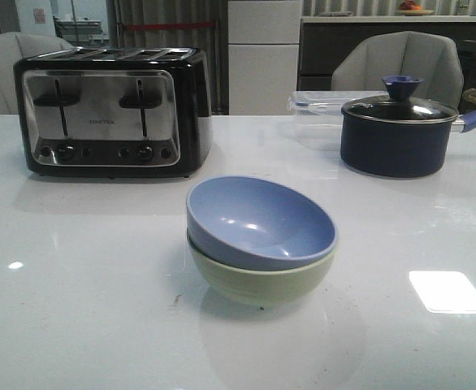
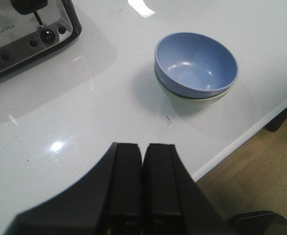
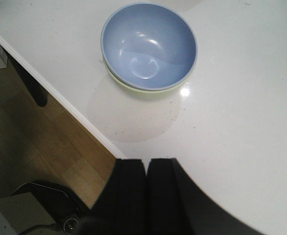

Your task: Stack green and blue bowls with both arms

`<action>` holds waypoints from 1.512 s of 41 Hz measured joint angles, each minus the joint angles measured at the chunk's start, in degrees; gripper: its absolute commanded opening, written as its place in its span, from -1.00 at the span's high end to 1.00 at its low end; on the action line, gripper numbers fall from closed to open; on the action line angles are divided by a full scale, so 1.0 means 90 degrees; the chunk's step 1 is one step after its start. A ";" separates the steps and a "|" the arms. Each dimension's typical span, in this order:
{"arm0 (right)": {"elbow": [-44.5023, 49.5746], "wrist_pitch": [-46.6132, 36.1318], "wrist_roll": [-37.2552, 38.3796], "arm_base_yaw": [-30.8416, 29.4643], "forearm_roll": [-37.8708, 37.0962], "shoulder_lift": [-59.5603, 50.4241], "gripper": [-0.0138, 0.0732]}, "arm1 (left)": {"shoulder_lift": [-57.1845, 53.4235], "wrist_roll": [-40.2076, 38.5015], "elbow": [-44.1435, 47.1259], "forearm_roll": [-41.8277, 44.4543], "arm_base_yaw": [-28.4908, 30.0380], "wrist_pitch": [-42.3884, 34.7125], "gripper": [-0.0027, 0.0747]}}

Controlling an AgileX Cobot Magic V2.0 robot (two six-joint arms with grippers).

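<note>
The pale blue bowl [image 1: 260, 221] sits nested, a little tilted, inside the pale green bowl [image 1: 262, 281] near the middle front of the white table [image 1: 84, 284]. The stack also shows in the left wrist view, blue bowl [image 2: 196, 63] over green bowl [image 2: 202, 99], and in the right wrist view, blue bowl [image 3: 149, 46] over green bowl [image 3: 143, 90]. My left gripper [image 2: 143, 147] is shut and empty, held above the table well clear of the bowls. My right gripper [image 3: 146, 161] is shut and empty, above the table's front edge, apart from the bowls. Neither arm shows in the front view.
A black-and-steel toaster [image 1: 112, 110] stands at the back left. A dark navy lidded pot [image 1: 400, 130] stands at the back right with a clear container [image 1: 315, 101] behind it. The table's front edge [image 3: 60, 100] runs close to the bowls, wooden floor below.
</note>
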 measured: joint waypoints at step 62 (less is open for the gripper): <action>0.0000 0.0028 0.0000 -0.0004 -0.0024 -0.0024 0.55 | -0.4273 -0.0103 0.4849 -0.0180 0.3674 -0.4825 0.69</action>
